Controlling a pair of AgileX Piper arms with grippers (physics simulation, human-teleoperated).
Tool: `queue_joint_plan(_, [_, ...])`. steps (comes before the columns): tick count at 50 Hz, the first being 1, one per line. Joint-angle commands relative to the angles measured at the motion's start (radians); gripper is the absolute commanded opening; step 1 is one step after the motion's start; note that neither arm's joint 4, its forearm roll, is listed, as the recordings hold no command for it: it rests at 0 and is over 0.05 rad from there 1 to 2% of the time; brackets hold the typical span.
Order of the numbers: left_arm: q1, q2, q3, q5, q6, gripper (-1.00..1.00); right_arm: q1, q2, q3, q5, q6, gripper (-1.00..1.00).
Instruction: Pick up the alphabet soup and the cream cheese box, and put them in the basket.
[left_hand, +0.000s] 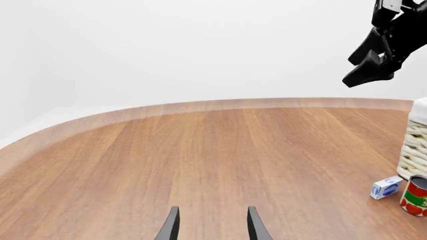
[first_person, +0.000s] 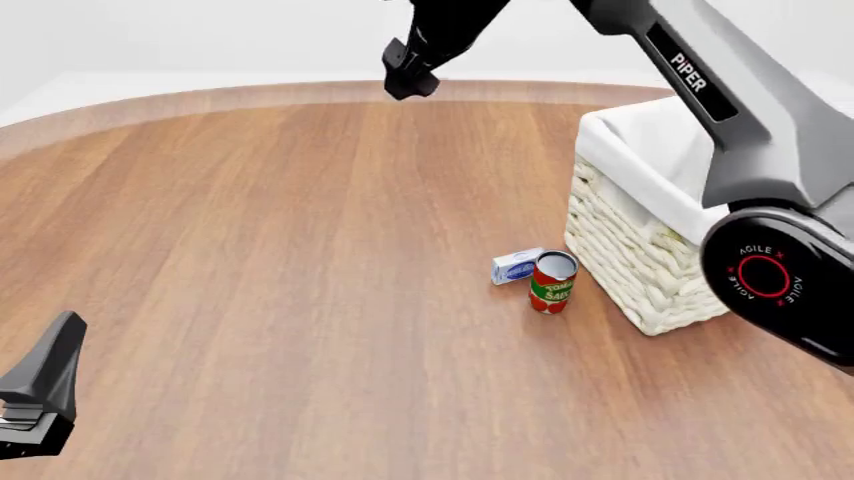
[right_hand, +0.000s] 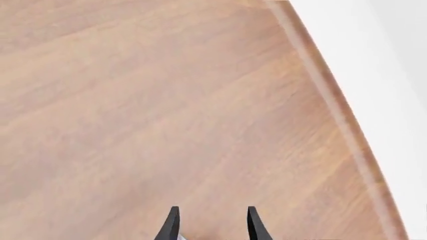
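Note:
The cream cheese box (first_person: 517, 266) (left_hand: 387, 187), white and blue, lies flat on the wooden table just left of the basket (first_person: 627, 250) (left_hand: 417, 145). No alphabet soup shows in any view. High over the table's far edge my right gripper (first_person: 407, 78) (left_hand: 365, 65) (right_hand: 212, 222) hangs open and holds nothing, well away from the box. My left gripper (first_person: 40, 400) (left_hand: 212, 225) sits low at the near left, also open and empty, far from the box and basket.
A red and green tomato sauce can (first_person: 553, 282) (left_hand: 415, 196) stands upright beside the cream cheese box, close to the basket's woven wall. The right arm's long link crosses above the basket. The table's curved far edge (first_person: 267, 95) borders a white floor.

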Motion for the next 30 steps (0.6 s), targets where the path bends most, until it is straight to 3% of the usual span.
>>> queue_joint_plan(1, [0.000, -0.001, 0.001, 0.000, 0.000, 1.00, 0.002, 0.008, 0.055, 0.004, -0.051, 1.00])
queue_joint_plan(9, [0.000, -0.001, 0.001, 0.000, 0.000, 1.00, -0.034, 0.021, 0.104, 0.004, -0.118, 1.00])
queue_joint_plan(20, [0.000, -0.001, 0.001, 0.000, 0.000, 1.00, -0.028, 0.038, 0.118, 0.004, -0.140, 1.00])
queue_joint_plan(30, [0.000, -0.001, 0.001, 0.000, 0.000, 1.00, -0.036, 0.037, 0.150, 0.004, -0.214, 1.00])
